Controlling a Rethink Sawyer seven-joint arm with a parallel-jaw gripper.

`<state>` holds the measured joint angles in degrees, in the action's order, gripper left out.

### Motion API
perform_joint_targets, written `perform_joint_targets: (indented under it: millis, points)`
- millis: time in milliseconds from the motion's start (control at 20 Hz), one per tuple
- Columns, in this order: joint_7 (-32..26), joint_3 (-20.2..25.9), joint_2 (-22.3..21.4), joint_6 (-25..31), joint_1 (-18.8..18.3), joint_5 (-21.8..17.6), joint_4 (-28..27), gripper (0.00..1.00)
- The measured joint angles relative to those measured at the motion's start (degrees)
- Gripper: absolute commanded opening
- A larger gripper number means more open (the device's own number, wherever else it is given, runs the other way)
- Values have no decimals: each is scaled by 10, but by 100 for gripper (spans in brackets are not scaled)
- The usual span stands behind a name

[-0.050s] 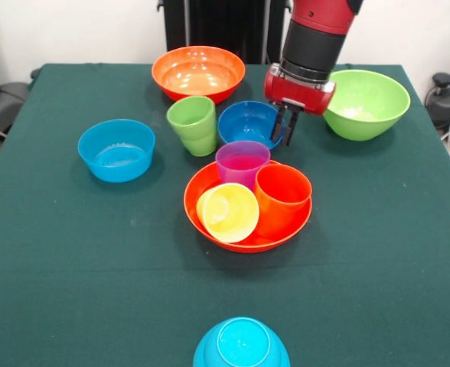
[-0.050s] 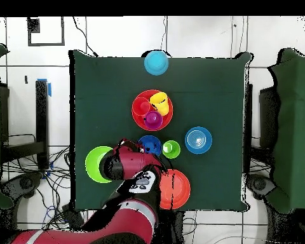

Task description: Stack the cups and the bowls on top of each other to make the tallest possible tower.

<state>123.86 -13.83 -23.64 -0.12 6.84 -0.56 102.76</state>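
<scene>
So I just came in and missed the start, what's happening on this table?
A red robot arm is working over a green table scattered with plastic cups and bowls. Its gripper holds the dark blue bowl by its rim, fingers close together. Nothing is properly stacked yet: the purple cup, orange cup and a tipped yellow cup sit in one orange bowl. The green cup and the other bowls stand apart, one light blue bowl upside down.

One camera sits low at the near edge of the counter [image 1: 72, 290], close in, facing across the green cloth. The other hangs high above, looking straight down, farther off, taking in floor around it. Both share the whole counter top, turned half round.
</scene>
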Motion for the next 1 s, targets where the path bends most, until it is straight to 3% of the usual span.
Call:
perform_joint_targets:
  millis: [550, 1000]
  points:
    - [0, 3, -4, 0, -5, 0, 0, 0]
    - [0, -5, -23, 0, 15, 0, 0, 0]
